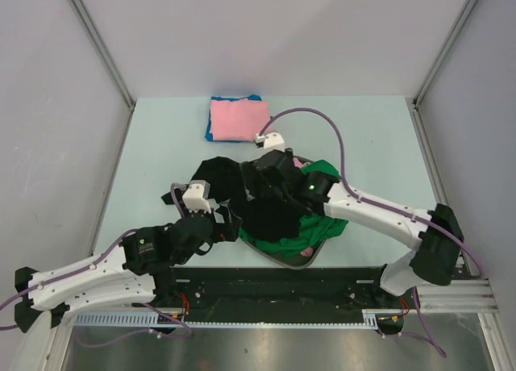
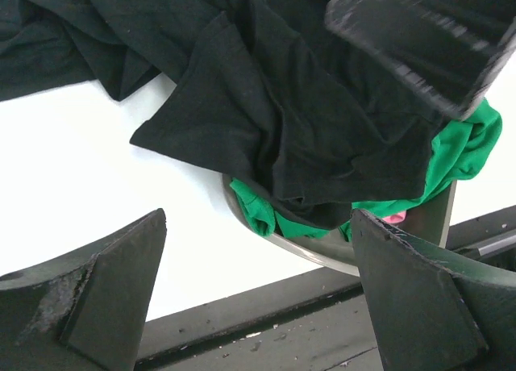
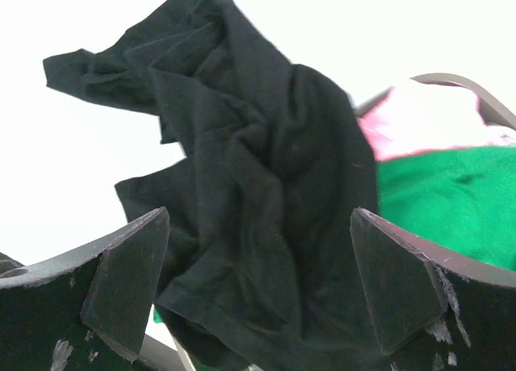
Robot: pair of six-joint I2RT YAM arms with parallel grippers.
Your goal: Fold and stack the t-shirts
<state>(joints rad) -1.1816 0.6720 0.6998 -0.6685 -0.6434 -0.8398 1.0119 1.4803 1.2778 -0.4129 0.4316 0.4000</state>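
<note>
A crumpled black t-shirt (image 1: 270, 206) lies mid-table, draped partly over a green t-shirt (image 1: 326, 224) that sits in a grey tray (image 1: 292, 260). A bit of pink cloth (image 3: 419, 125) shows beside the green t-shirt (image 3: 443, 202). At the back, a folded pink t-shirt (image 1: 239, 118) rests on a blue one (image 1: 210, 131). My left gripper (image 2: 258, 298) is open and empty, raised above the left part of the black t-shirt (image 2: 282, 121). My right gripper (image 3: 258, 282) is open above the black t-shirt (image 3: 250, 185), holding nothing.
The tray's rim (image 2: 322, 250) stands near the front edge, next to the dark rail (image 1: 274, 286) that carries both arm bases. Grey walls close in the table on the left, right and back. The right gripper's finger (image 2: 419, 32) shows at the top right of the left wrist view.
</note>
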